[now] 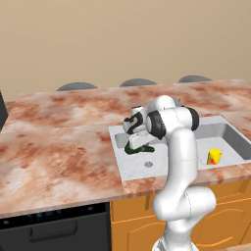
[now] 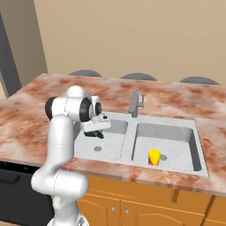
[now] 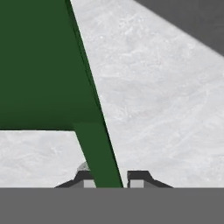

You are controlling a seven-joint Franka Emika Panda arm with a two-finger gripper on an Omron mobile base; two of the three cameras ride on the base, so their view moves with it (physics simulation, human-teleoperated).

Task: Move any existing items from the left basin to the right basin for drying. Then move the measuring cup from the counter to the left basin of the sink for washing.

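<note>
Gripper (image 3: 110, 177) in hand view: jaws nearly closed, pinching measuring cup (image 3: 43, 65) by its straight handle, which passes btwn the two tips; pale speckled basin floor behind.

Left base view: gripper (image 1: 138, 144) sits low in left basin (image 1: 128, 164), green cup (image 1: 132, 148) under it, near back-left of bowl. Yellow carton (image 1: 214, 156) lies in right basin (image 1: 230, 142).

Right base view: cup (image 2: 94, 134) at the gripper (image 2: 98, 129) w/in the left basin (image 2: 110, 145), drain hole (image 2: 97, 148) just in front. Carton (image 2: 154, 156) on the right basin (image 2: 176, 148) floor, in front and to the right of faucet (image 2: 135, 104).
</note>
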